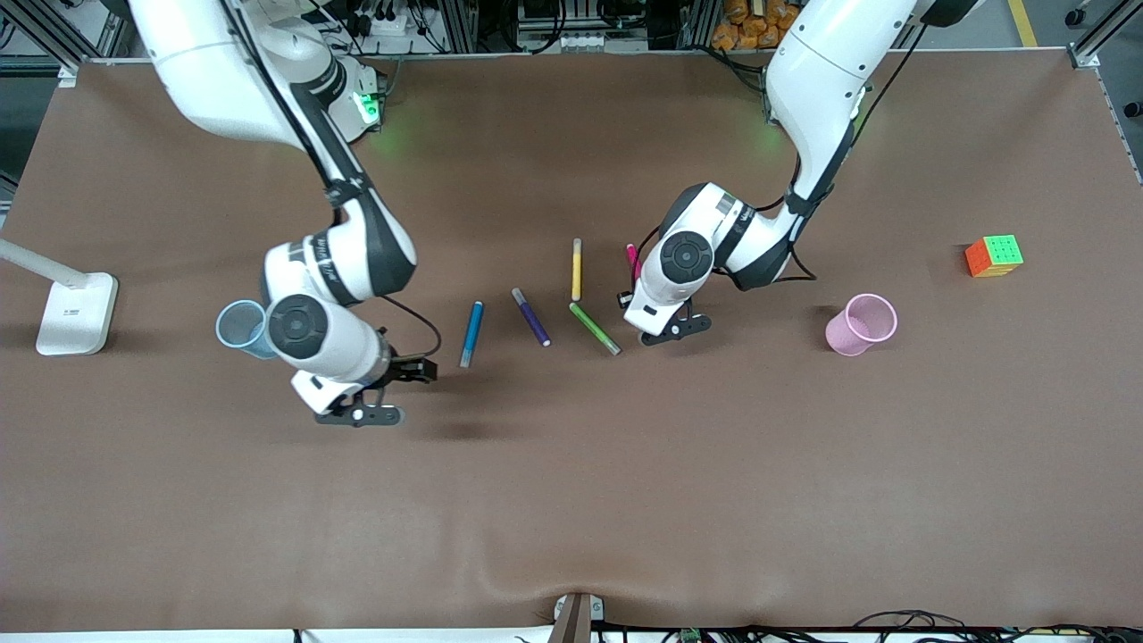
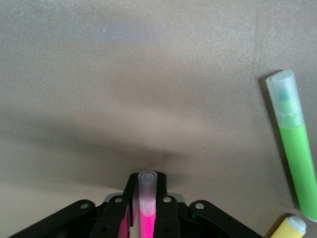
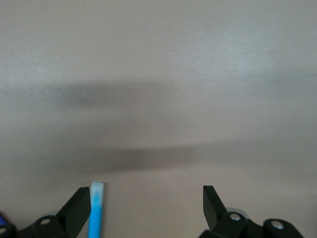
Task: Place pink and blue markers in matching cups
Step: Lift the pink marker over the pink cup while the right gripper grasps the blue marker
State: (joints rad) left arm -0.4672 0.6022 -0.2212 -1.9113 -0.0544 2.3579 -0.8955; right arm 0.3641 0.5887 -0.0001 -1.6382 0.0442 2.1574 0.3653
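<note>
1. Gripping the pink marker [image 2: 146, 208], the left end effector [image 1: 676, 329] has its fingers closed on the barrel; pale cap pokes out between the jaws in the left wrist view. In front view only a short magenta bit shows [image 1: 633, 261], beside the left wrist; whether it's off the desk [image 1: 571, 500] yet, can't tell.
2. Pink cup [image 1: 861, 324] stands upright toward the left arm's end of the desk, well apart from that end effector w/ bare desk between. Judgement: next move is a carry sideways to the cup, then tip the marker upright, since its long axis now runs across the fingers, not straight down.
3. Right end effector [image 1: 362, 413] is spread wide, holding nothing. Blue marker [image 1: 471, 333] lies flat on the desk, beside one fingertip in the right wrist view, not between the jaws.
4. Blue marker's long axis runs roughly near-far, grey end nearer the camera. Right arm is clearly the closer one; needs a small shift toward the marker to straddle it.
5. Blue cup [image 1: 239, 328] sits beside the right arm's wrist, partly hidden by it, toward the right arm's end of the desk.
6. Purple pen [image 1: 530, 316], yellow pen [image 1: 577, 269], green pen [image 1: 594, 328] lie between the two task markers; leave alone. Green one is close to the left end effector, so a snag risk.
</note>
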